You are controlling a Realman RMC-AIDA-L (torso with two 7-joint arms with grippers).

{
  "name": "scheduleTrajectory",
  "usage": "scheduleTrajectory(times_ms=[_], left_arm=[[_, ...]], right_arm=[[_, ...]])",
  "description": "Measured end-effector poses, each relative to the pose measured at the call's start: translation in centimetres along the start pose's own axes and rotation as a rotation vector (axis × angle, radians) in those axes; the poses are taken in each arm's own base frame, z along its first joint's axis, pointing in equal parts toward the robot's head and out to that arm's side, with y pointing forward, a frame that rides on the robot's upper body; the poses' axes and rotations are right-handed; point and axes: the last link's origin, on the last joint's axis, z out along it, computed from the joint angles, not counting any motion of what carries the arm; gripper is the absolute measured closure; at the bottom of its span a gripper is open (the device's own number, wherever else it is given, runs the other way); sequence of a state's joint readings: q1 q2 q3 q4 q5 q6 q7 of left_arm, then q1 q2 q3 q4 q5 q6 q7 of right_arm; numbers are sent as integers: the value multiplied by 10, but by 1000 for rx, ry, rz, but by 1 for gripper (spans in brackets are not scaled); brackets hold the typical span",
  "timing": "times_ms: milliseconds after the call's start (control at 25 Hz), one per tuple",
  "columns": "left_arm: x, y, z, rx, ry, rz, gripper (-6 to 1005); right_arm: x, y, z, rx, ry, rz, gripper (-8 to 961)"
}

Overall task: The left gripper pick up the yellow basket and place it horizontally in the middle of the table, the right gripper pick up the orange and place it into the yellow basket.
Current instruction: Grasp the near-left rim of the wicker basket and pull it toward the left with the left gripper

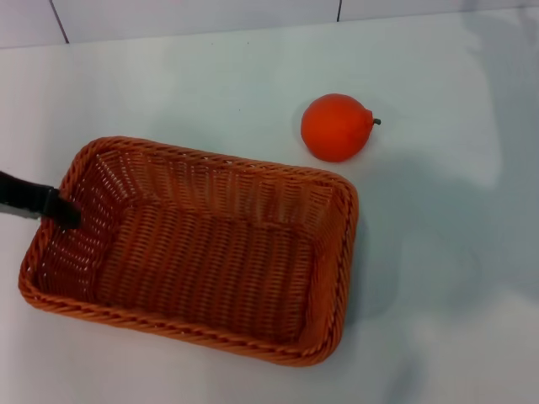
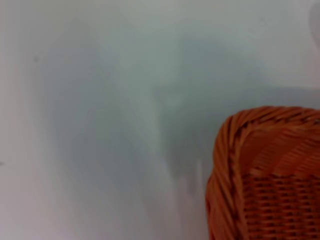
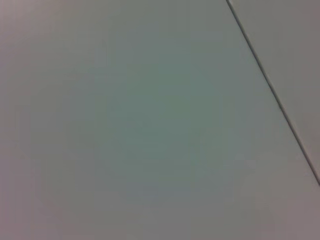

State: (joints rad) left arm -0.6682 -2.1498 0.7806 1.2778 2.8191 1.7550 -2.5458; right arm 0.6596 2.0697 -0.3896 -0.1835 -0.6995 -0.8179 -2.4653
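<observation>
The yellow basket (image 1: 202, 252), an orange-brown woven rectangle, stands on the white table (image 1: 455, 252) at the lower left of the head view, its long side slightly slanted. It holds nothing. One of its corners shows in the left wrist view (image 2: 270, 180). My left gripper (image 1: 57, 208), a slim black tip, comes in from the left edge and lies across the basket's left short rim, its end just inside the wall. The orange (image 1: 337, 127) lies on the table behind the basket's far right corner, apart from it. My right gripper is out of view.
A seam line (image 1: 59, 21) runs along the table's far edge, and a dark seam (image 3: 270, 85) crosses the right wrist view. Bare tabletop lies to the right of the basket and around the orange.
</observation>
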Motion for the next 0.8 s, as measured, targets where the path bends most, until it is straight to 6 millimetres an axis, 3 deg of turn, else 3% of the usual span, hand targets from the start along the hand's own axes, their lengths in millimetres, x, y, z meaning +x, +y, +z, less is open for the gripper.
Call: scheduleTrajectory(times_ms=[280, 800], left_arm=[[3, 4, -5, 8, 23, 16, 828], [0, 2, -7, -82, 100, -47, 829]], right_arm=[[2, 3, 0, -8, 2, 11, 5], [5, 1, 3, -1, 9, 8, 6]])
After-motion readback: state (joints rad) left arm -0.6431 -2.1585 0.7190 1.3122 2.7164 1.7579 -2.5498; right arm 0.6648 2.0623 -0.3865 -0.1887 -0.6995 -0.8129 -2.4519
